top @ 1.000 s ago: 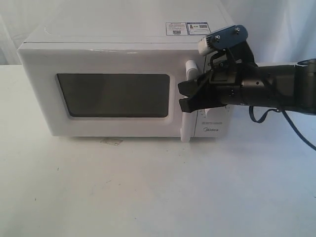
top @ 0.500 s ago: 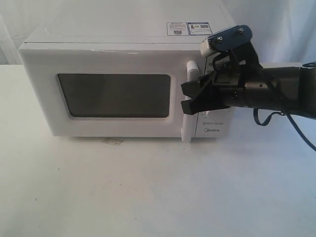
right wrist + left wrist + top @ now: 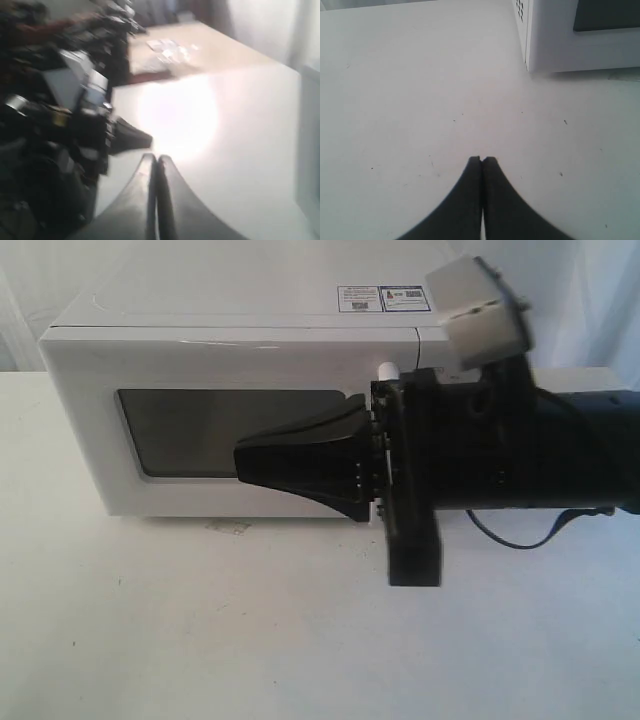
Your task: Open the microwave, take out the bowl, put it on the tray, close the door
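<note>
The white microwave [image 3: 250, 295] stands at the back of the table, its door [image 3: 85, 430] shut flat with the dark window [image 3: 170, 430] showing nothing inside. Only the top of the bar handle [image 3: 388, 370] shows; my right arm covers the rest. My right gripper [image 3: 240, 456] is shut on nothing, close to the camera, pointing left across the door. The right wrist view is blurred, with that gripper [image 3: 156, 157] over bare table. My left gripper [image 3: 482, 159] is shut and empty, low over the table, short of the microwave's corner [image 3: 555, 35]. The bowl is hidden. No tray is in view.
The white table [image 3: 250, 640] runs wide in front of the microwave. A small scrap [image 3: 226, 527] lies under the door's front edge. In the right wrist view the dark left arm [image 3: 50, 125] fills one side, and a beige table [image 3: 170, 50] with clutter stands beyond.
The right gripper was open beside the door handle. It has pulled away toward the camera, shut, and now points left across the door. The door has not moved.
</note>
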Available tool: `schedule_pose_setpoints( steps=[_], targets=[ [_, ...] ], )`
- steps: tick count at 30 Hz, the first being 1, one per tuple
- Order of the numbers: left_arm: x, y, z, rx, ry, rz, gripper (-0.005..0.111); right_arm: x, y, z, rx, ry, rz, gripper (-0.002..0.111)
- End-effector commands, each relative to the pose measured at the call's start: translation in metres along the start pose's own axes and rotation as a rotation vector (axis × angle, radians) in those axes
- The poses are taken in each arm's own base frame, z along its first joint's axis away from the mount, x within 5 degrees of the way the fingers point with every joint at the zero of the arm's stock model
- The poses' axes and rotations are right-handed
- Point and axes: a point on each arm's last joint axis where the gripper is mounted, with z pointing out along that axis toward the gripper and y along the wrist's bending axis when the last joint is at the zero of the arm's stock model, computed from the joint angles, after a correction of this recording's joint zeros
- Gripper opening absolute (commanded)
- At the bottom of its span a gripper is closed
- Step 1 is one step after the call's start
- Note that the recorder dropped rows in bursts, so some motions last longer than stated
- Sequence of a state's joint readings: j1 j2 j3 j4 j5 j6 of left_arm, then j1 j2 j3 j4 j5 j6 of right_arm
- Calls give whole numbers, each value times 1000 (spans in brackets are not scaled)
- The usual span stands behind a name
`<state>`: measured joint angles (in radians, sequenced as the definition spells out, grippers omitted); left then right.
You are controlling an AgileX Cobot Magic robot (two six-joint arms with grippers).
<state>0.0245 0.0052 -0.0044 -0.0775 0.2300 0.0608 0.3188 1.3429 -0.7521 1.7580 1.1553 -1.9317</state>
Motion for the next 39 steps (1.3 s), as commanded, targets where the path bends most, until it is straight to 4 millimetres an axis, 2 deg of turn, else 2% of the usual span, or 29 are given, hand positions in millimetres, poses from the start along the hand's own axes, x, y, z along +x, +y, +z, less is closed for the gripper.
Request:
schedule_pose_setpoints(
  steps=[1,3,6,9,12,15,16,21,30,39],
  targets=[
    [1,0,0,-1,1,-4,0,1,7,-3,-58,-11,2,0],
    [1,0,0,-1,1,-4,0,6,7,-4,-55,-3,25,0],
    [1,0,0,-1,1,-4,0,17,-8,-7,154,81,26,1],
    [1,0,0,-1,1,-4,0,22,-15,-10,253,127,-9,9],
    [1,0,0,-1,1,-4,0,19,-16,-17,209,92,-77,30],
    [1,0,0,-1,1,-4,0,18,-22,-28,238,83,-121,58],
    [1,0,0,-1,1,-4,0,18,-25,-31,256,83,-130,61],
    [1,0,0,-1,1,-4,0,23,-32,-48,212,105,-158,51],
    [1,0,0,-1,1,-4,0,43,-75,-65,288,118,-44,51],
    [1,0,0,-1,1,-4,0,36,-90,-79,389,121,-59,51]
  ],
)
